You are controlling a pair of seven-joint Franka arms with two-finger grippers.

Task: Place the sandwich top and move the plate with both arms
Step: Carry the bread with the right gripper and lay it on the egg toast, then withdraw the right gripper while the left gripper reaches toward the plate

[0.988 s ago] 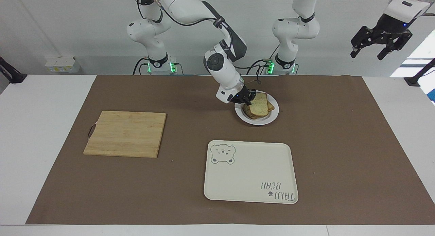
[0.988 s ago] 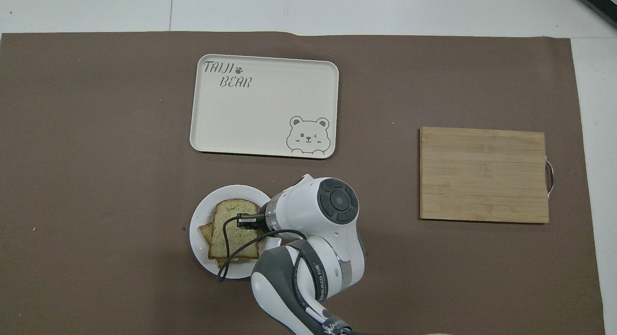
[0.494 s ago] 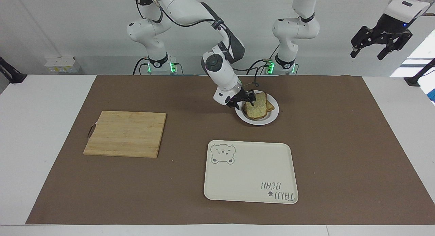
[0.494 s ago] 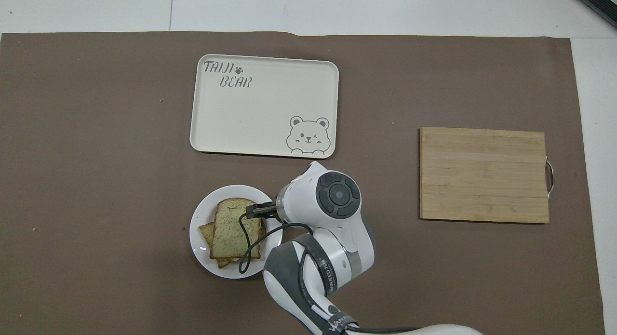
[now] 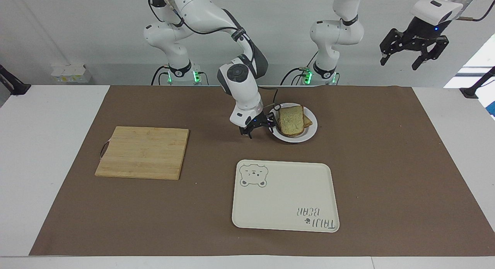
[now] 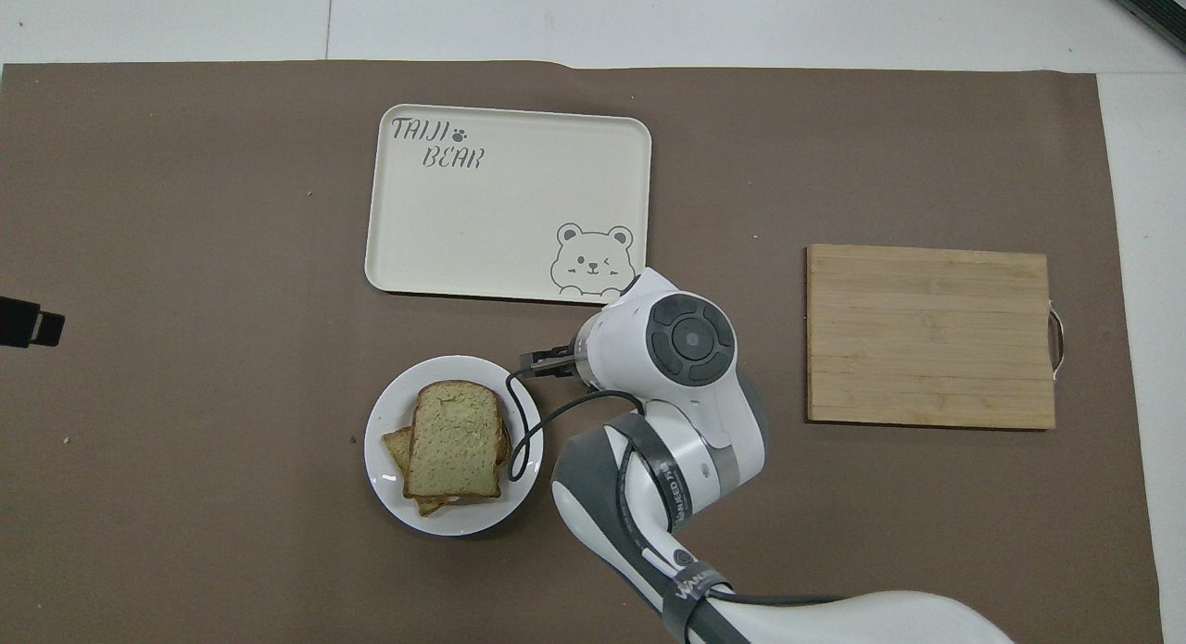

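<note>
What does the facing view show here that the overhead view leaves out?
Only the facing view shows both arm bases and the whole left gripper, raised over the left arm's end of the table, jaws open. Only the overhead view shows the right arm's wrist from above. Both show the bread slice on the plate, the right gripper open beside it, the tray and the cutting board.

A mat covers the counter. On it, nearest the robots, a plate holds stacked bread, the sandwich top uppermost. A bear-print tray lies farther from the robots than the plate. A cutting board lies toward the right arm's end, well apart from both.
</note>
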